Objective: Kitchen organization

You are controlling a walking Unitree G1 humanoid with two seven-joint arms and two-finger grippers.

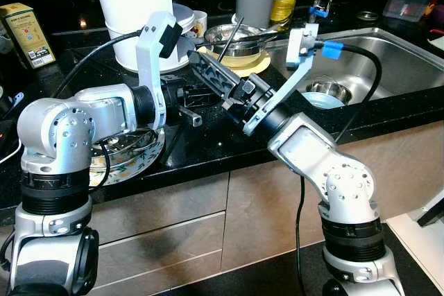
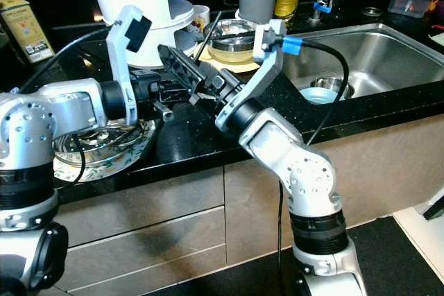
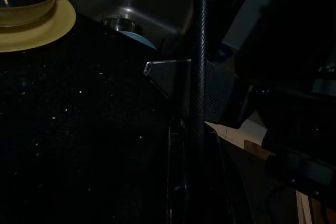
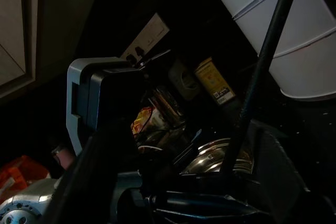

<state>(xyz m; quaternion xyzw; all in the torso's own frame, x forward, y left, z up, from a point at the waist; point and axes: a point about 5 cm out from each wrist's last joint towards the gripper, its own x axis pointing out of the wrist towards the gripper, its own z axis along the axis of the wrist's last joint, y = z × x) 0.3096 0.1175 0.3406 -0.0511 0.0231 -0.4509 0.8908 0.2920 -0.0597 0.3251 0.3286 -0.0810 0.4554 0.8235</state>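
Barely started, looks like. Left gripper (image 1: pixel 191 117) and right gripper (image 1: pixel 208 67) crossed mid-counter (image 1: pixel 208 143), can't tell if either is open. Still out: bowl (image 1: pixel 236 38) on yellow plate (image 1: pixel 251 66) by sink (image 1: pixel 388 60), patterned plate (image 1: pixel 132 161) at front edge.

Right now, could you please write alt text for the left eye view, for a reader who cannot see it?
Two silver robot arms cross above a black counter; the right tool and left tool meet close together in front of a white bucket. Behind them a steel bowl sits on a yellow plate, beside a steel sink.
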